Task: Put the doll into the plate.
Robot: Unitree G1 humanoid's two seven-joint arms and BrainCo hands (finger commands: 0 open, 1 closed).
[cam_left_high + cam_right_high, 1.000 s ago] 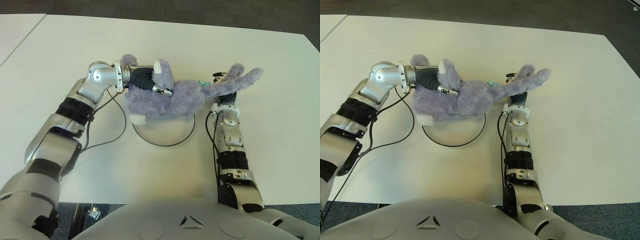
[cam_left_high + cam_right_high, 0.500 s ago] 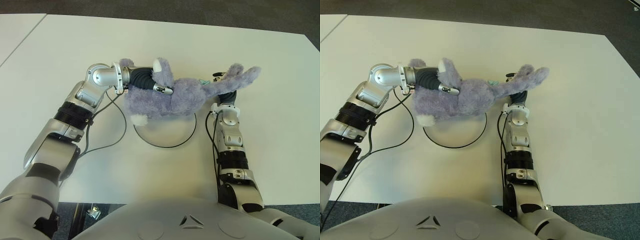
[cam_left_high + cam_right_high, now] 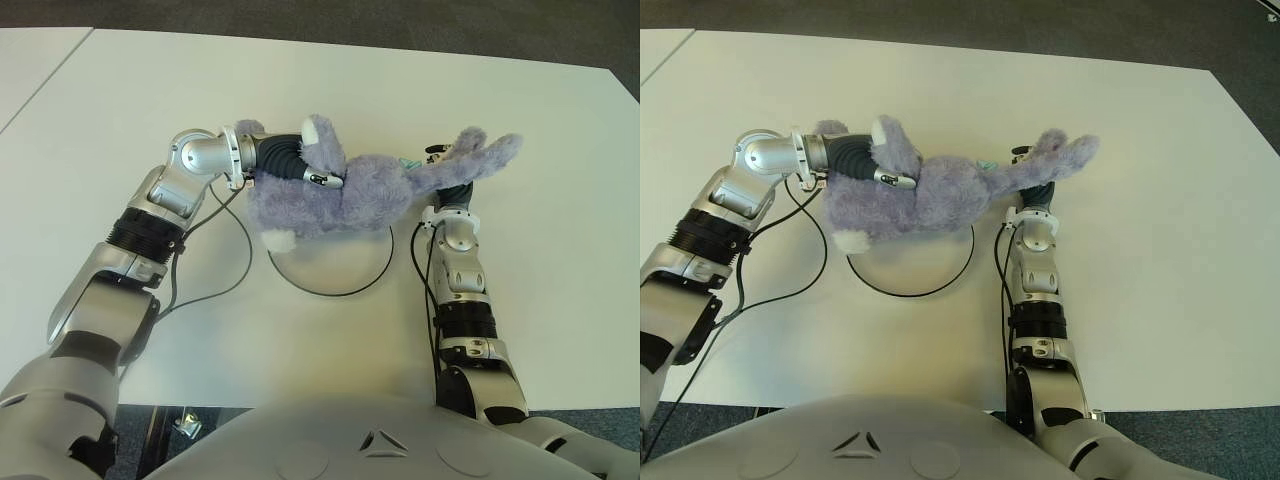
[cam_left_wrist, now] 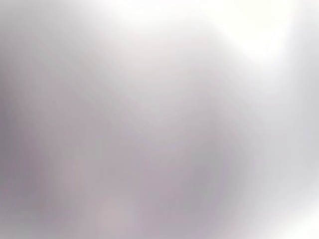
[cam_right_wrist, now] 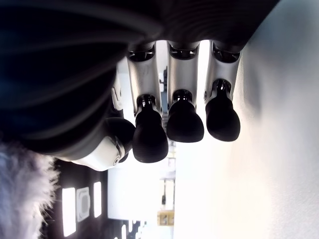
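Doll edged a touch farther toward the right hand since a second ago, still over the plate's far rim.

The left hand (image 3: pixel 300 165) has its fingers sunk in the doll (image 3: pixel 350 195); the right hand (image 3: pixel 452 195), fingers straight and empty, sits under its ears. Long axis runs hand to hand. Transport step: next, lower onto the plate (image 3: pixel 340 275) on the surface (image 3: pixel 560 250).

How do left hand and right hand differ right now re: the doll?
The left hand is clamped on the plush doll's body, fingers across its top; the right hand shows under the doll's long ears, and its wrist view shows straight fingers with fur beside them. The left hand is above the plate's far rim; the right hand is beside the plate on the table.
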